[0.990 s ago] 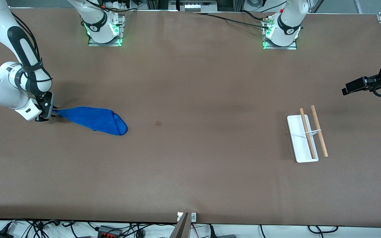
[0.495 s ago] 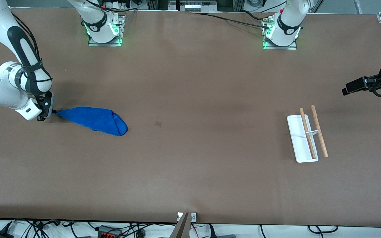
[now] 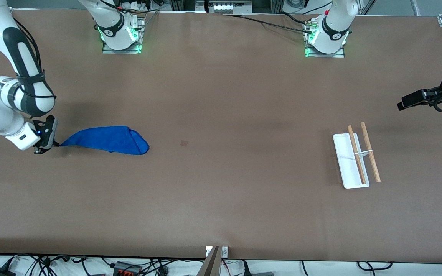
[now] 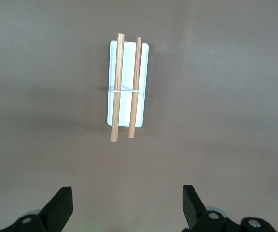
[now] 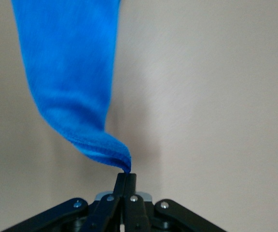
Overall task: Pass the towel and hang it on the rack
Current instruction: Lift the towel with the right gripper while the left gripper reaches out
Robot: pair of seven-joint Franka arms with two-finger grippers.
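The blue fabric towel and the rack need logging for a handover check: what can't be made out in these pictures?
- Blue fabric towel: right wrist view, far end cut by the frame edge.
- Right gripper: front view, fingertips too small; the wrist view shows it shut on the towel's corner.
- Left gripper: front view, cut off at the edge.
- White-tray wooden-rod rack: bracket's attachment too thin to make out.

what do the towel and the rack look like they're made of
The towel looks like soft, fuzzy cloth, maybe microfibre: matte bright blue, and it folds and drapes limply where the right pincer pinches its corner. The rack looks mixed: two light-brown rods with a dull wood-like look, and a smooth white tray base, probably plastic, though painted metal can't be ruled out.
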